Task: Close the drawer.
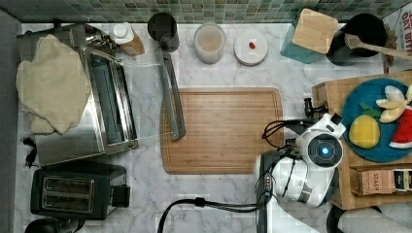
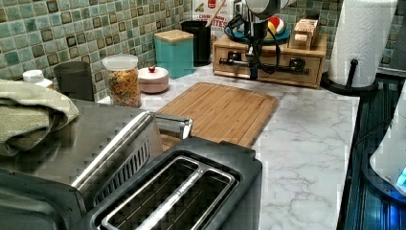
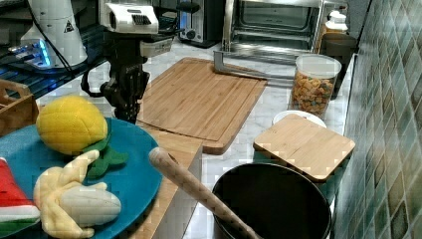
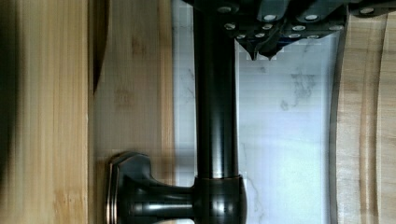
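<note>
My fingers (image 4: pixel 255 46) were clenched tip to tip with nothing between them. They sat just beside the dark bar handle (image 4: pixel 215 102), on the side away from the wood, above the marble counter (image 4: pixel 285 154). In the wrist view I could not tell whether they actually touched the bar.

The drawer (image 2: pixel 273 63) sat in the front of the bamboo box (image 1: pixel 324 92). That box stood at the top view's right, under the blue plate (image 1: pixel 362 104) of toy fruit and facing the cutting board (image 1: pixel 223 131). In the left view its front looked nearly level with the box. The wrist view showed a thin dark slit along the drawer's front (image 4: pixel 135 93), so I judged it not quite home.

I took this for the closing push itself, late in the task. My gripper (image 2: pixel 252 71) was low in front of the handle, set to shove rather than grip.

The next move called for a straight press on the bar toward the box, square to the front so the drawer would not skew. It would need to stop once the slit was gone, so the box would not slide on the counter.
</note>
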Available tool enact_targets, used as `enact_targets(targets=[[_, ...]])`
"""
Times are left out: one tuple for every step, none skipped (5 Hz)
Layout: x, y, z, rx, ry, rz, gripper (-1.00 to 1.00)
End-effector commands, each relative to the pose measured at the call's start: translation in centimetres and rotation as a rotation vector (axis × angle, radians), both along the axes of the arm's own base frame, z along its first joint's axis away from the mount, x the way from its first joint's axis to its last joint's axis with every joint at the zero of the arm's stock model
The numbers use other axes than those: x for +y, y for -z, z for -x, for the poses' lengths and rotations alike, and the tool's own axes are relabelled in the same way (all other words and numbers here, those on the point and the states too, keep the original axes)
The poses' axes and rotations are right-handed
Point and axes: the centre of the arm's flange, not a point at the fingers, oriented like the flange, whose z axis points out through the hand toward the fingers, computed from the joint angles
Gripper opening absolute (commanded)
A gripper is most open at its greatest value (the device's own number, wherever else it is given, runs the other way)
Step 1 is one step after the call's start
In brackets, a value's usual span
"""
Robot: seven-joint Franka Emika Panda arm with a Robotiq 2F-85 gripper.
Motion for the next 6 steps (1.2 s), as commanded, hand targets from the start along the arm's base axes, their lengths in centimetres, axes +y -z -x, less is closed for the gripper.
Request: enact_targets(targets=[[-13.28,-9.59,2.33,-0.196,0.216,0.145,-1.0],[-13.28,-9.61,2.31,-0.196,0.216,0.145,-1.0],[-13.28,-9.59,2.33,-0.196,0.216,0.145,-1.0],[-13.27,-9.6,2.31,-0.196,0.216,0.145,-1.0],[-13.27,-9.6,2.31,-0.196,0.216,0.145,-1.0],[-13.28,-9.59,2.33,-0.196,0.217,0.145,-1.0]])
